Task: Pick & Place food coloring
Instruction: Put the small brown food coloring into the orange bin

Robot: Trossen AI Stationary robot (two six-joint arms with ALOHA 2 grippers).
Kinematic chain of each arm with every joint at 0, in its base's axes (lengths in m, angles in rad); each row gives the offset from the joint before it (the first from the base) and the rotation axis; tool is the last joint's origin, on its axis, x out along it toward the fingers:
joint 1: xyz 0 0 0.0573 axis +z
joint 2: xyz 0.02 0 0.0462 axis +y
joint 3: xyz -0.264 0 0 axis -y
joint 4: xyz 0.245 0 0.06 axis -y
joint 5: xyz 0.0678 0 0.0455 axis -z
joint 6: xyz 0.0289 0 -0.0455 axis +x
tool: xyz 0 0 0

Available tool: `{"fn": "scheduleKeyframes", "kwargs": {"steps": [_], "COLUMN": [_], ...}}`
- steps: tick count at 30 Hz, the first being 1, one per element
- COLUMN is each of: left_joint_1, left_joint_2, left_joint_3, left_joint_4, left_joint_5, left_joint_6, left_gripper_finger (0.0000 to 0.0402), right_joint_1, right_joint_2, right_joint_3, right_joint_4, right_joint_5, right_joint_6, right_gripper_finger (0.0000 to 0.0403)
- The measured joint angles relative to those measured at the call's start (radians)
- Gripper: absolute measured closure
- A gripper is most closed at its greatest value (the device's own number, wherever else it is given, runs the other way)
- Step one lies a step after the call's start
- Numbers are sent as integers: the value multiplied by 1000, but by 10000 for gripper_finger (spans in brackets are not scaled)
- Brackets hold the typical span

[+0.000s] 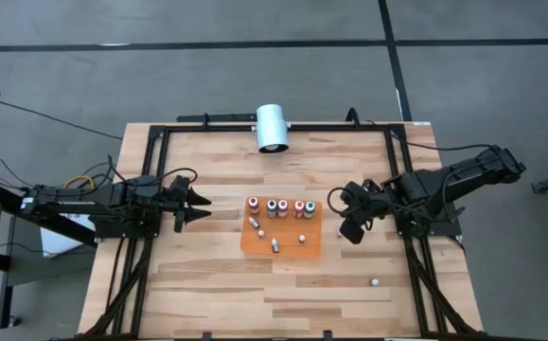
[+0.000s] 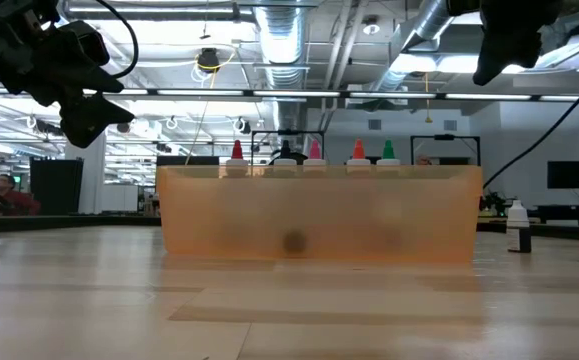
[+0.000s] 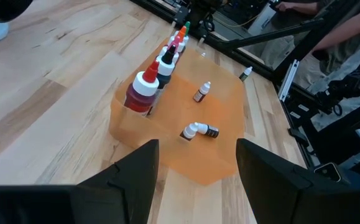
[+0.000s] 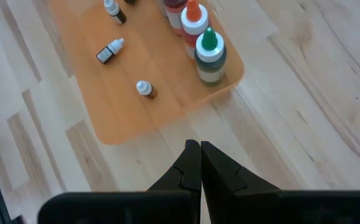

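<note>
Food coloring bottles (image 1: 275,207) standing in a row along the far edge of the orange tray (image 1: 311,243), both grippers clear of it.

From above we see five tall bottles upright and small vials (image 1: 274,245) scattered on the tray floor; the low view shows only coloured tips above the tray wall, plus one small bottle (image 2: 517,226) on the table off to the side. We find the left gripper (image 1: 201,206) beside the tray's left edge, fingers apart and empty; the right gripper (image 1: 348,233), fingers pressed together, sits off its right edge. The right wrist view shows the green-capped bottle (image 4: 209,53) at the tray's corner.
</note>
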Motion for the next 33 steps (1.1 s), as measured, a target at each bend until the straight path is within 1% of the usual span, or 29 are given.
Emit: {"fn": "scheduleKeyframes", "kwargs": {"steps": [7,10,14,19,23,27,30,33], "left_joint_1": [0,0,0,0,0,0,0,0], "left_joint_2": [0,0,0,0,0,0,0,0], "left_joint_3": [0,0,0,0,0,0,0,0], "left_joint_4": [0,0,1,13,15,15,15,14], "left_joint_5": [0,0,0,0,0,0,0,0], "left_joint_6": [0,0,-1,-4,-7,-13,-14,-14], "left_gripper_finger": [196,196,196,196,196,196,196,196], "right_joint_1": [0,0,0,0,0,9,7,14], "right_joint_2": [0,0,0,0,0,0,4,19], "right_joint_3": [0,0,0,0,0,0,0,-1], "right_joint_4": [0,-1,-1,-12,-24,-21,-17,-13], "right_joint_5": [-2,-9,-34,-39,-77,-77,-77,-76], "right_joint_6": [-1,-1,0,0,8,15,31,35], "right_gripper_finger": [400,386,348,295,246,199,174,162]}}
